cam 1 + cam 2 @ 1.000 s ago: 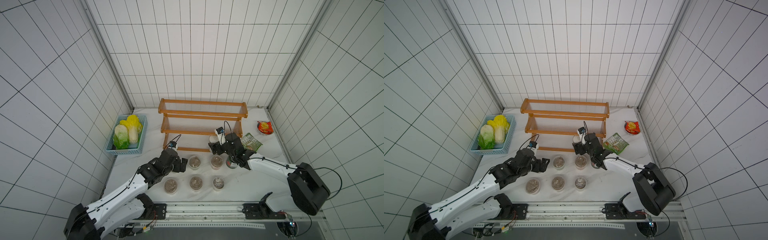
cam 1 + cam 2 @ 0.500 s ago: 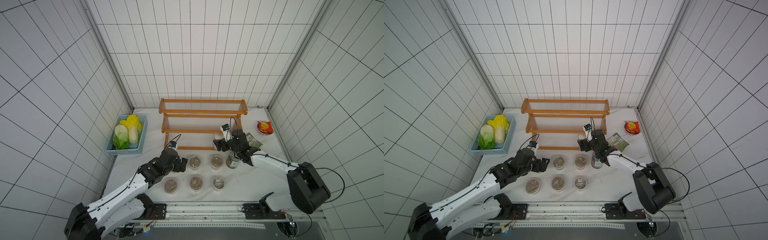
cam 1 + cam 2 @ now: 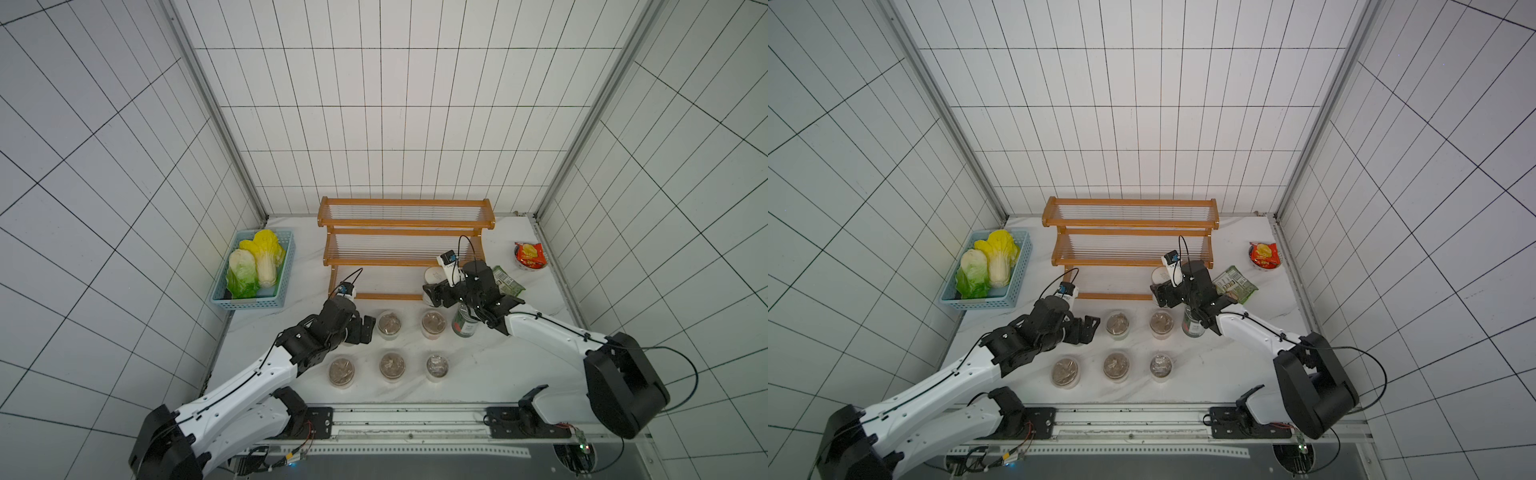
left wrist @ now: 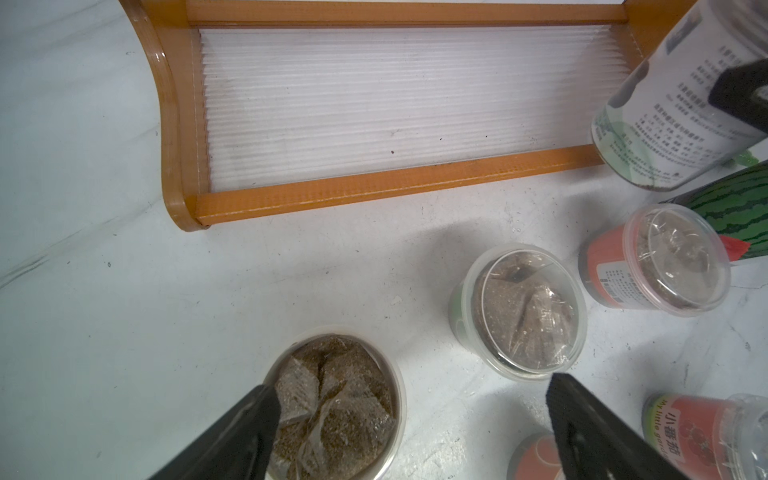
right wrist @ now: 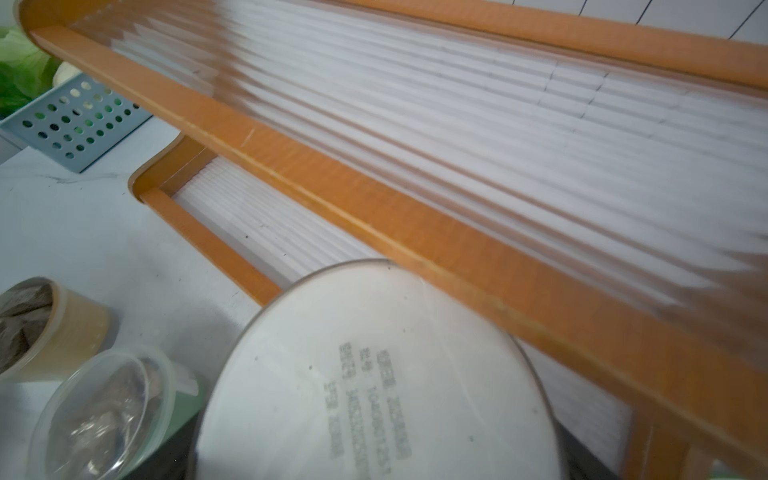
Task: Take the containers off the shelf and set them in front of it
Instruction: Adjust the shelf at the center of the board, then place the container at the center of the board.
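My right gripper (image 3: 434, 292) is clamped, jaws wide, on the white-lidded white printed can (image 4: 665, 104). In the left wrist view a black finger lies on its label and its base hangs over the front rail of the lowest tier of the three-tier orange-brown wooden shelf (image 3: 405, 224). I judge it lifted clear, gripped by its side so the lid stays up. The upper tiers show bare, so this looks like the final container. The small clear lidded plastic cups (image 3: 392, 365) already stand in two rows on the white table (image 3: 478, 374) in front of the shelf. The dark green tin can (image 3: 464, 326) stands just beside the back row, under my right wrist. That can and the nearest cup (image 3: 433, 323) crowd the spot where the white can would come down. My left gripper (image 3: 365, 328), jaws apart and empty, hovers over the cup at the row's other end (image 4: 336, 407). The light blue plastic basket (image 3: 286, 266), the flat green snack packet (image 3: 507, 283) and the flat red snack packet (image 3: 528, 255) sit well apart.
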You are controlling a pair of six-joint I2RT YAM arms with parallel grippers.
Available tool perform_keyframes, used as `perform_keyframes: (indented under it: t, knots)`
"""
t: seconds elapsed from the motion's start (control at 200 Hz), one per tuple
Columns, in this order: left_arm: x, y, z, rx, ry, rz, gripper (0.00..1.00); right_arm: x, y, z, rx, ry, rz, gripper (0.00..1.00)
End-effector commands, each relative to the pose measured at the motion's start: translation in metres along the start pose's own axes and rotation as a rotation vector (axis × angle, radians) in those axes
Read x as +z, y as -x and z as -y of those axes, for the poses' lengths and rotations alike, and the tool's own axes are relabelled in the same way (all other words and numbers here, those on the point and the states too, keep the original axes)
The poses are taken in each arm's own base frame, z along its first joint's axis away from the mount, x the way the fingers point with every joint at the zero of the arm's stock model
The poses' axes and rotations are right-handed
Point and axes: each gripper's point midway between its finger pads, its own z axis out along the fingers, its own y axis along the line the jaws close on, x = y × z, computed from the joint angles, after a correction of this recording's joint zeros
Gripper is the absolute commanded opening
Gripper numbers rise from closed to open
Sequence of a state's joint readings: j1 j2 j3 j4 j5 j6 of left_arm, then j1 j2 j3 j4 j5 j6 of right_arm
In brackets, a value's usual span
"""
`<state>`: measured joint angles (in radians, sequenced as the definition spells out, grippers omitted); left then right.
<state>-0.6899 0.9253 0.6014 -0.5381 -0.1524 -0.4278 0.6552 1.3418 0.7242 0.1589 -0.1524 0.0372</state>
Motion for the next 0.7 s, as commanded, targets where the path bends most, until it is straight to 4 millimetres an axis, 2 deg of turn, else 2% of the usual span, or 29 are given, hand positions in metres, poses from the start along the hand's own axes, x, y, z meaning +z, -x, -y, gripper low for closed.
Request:
perform_keyframes:
  t: [0.0, 0.205, 0.315, 0.45, 0.605, 0.695]
  knots:
    - [-0.004, 0.01, 0.004, 0.003, -0.019, 0.03, 0.99, -0.026, 0.044, -0.021, -0.04, 0.032, 0.151, 0.76]
    - [-0.005, 0.01, 0.004, 0.005, -0.022, 0.033, 0.99, -0.058, 0.046, -0.05, -0.081, 0.067, 0.152, 0.76]
    - [-0.006, 0.012, 0.003, 0.004, -0.021, 0.04, 0.98, -0.078, 0.027, -0.068, -0.098, 0.081, 0.105, 0.76]
    - [-0.007, 0.012, 0.002, 0.001, -0.018, 0.043, 0.98, -0.115, -0.001, -0.083, -0.091, 0.069, 0.062, 0.74]
    - [-0.005, 0.012, 0.003, -0.002, -0.025, 0.043, 0.99, -0.161, -0.028, -0.071, -0.106, -0.033, 0.001, 0.74]
    - [-0.003, 0.012, 0.004, -0.003, -0.028, 0.041, 0.98, -0.179, -0.043, -0.06, -0.06, -0.076, -0.038, 0.73]
